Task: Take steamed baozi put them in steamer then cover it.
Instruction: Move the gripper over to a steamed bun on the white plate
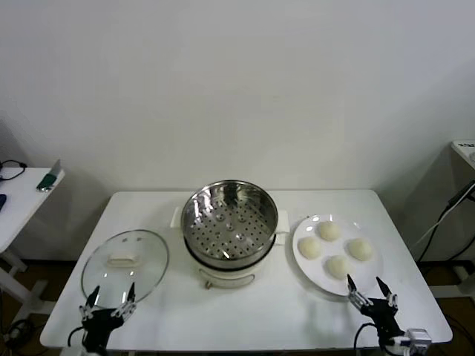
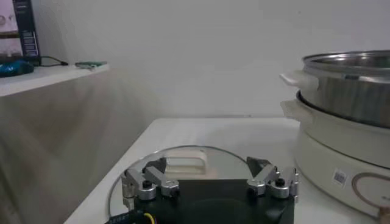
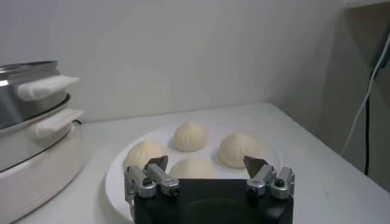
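Observation:
Several cream-white steamed baozi [image 1: 329, 230] [image 3: 190, 135] lie on a flat white plate [image 1: 313, 273] right of centre. The shiny steamer [image 1: 229, 221] [image 2: 347, 85] [image 3: 27, 103] stands mid-table on its cream pot base, and nothing lies on its perforated bottom. My right gripper [image 1: 370, 291] [image 3: 207, 164] hovers open at the plate's near edge, just short of the closest baozi [image 3: 192, 168]. At the table's front left my left gripper [image 1: 110, 300] [image 2: 206, 164] is open, with nothing between its fingers, at the near rim of the glass lid [image 1: 125, 265] [image 2: 186, 164].
The glass lid with its cream handle [image 2: 186, 165] lies flat, left of the pot. A side table [image 1: 18, 194] with small items stands off to the far left. A cable [image 1: 445, 215] hangs beside the table's right edge.

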